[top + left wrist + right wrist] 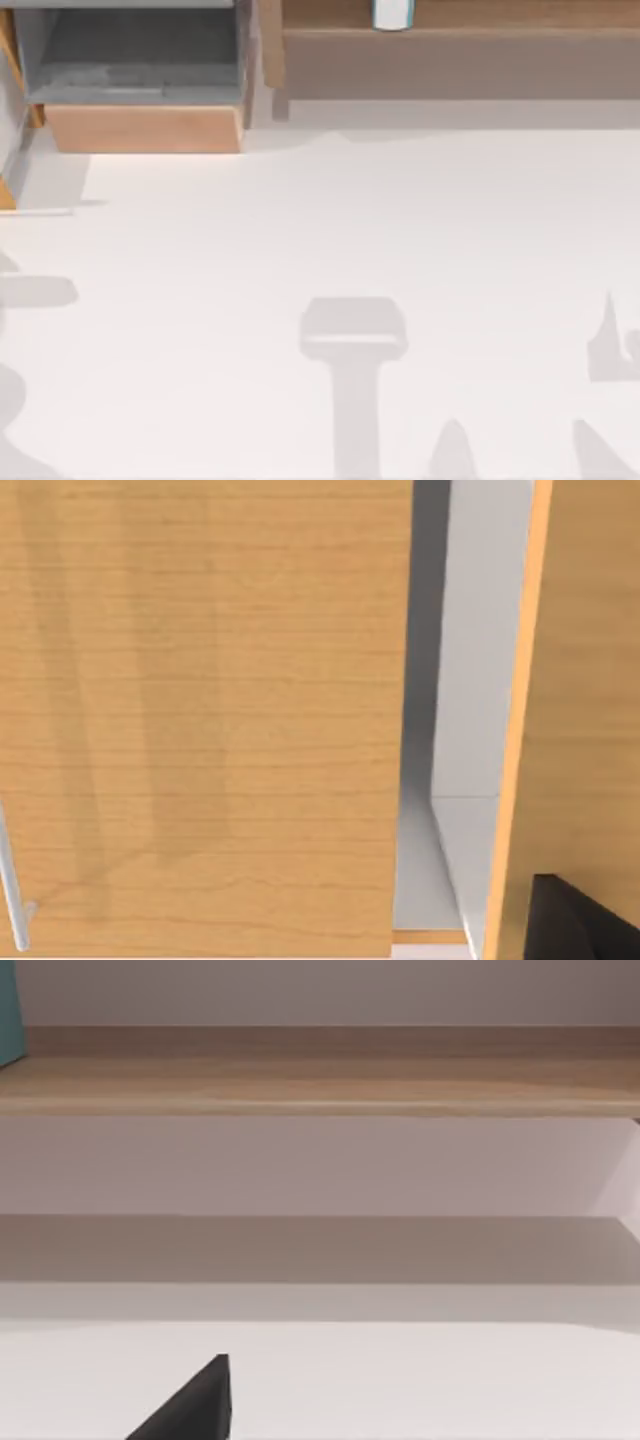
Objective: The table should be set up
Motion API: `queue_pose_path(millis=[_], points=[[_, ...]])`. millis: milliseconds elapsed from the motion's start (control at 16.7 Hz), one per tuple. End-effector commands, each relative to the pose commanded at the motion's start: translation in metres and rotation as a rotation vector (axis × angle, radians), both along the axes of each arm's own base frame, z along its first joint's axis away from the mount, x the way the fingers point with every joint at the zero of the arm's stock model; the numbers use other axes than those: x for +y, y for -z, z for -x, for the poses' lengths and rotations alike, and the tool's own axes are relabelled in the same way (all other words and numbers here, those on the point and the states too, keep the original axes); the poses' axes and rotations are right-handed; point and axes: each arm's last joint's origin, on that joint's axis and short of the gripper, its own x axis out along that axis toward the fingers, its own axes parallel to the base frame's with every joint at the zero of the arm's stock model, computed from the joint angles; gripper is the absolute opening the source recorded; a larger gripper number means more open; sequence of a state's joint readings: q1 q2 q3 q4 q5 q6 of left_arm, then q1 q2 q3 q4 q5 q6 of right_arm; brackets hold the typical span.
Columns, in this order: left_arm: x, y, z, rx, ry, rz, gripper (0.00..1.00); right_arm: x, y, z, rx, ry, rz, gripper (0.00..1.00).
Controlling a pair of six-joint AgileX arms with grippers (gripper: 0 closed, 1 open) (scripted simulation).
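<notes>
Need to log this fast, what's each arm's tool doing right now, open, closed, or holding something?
Left tool: a dark corner of it beside the wooden cabinet; state cannot be told.
Right tool: a dark tip above the table; state cannot be told.

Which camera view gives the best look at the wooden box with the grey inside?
The top view: the wooden box sits at the table's far left with its grey inside and light wood front both visible. The left wrist view looks close on a wood panel with a thin handle, likely of the same unit. The right wrist view faces the wooden shelf.

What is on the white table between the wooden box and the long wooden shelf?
Nothing stands there. In the top view the wooden box and the shelf are separated by a narrow stretch of bare, shaded table.
</notes>
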State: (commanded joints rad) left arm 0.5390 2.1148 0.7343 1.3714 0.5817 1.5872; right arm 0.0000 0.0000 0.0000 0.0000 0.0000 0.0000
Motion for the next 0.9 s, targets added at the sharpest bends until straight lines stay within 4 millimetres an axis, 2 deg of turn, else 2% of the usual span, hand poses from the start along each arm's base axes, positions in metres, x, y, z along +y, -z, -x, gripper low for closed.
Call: queue_pose_path(millis=[240, 660, 900], points=[[0.001, 0.001, -0.003, 0.005, -0.001, 0.004, 0.0, 0.0, 0.0, 0.0, 0.0, 0.0, 0.0, 1.0], [0.0, -0.002, -0.06, -0.007, -0.003, -0.004, 0.0, 0.0, 0.0, 0.0, 0.0, 0.0, 0.0, 1.0], [0.002, -0.003, -0.06, -0.01, -0.007, -0.006, 0.0, 0.0, 0.0, 0.0, 0.0, 0.0, 0.0, 1.0]])
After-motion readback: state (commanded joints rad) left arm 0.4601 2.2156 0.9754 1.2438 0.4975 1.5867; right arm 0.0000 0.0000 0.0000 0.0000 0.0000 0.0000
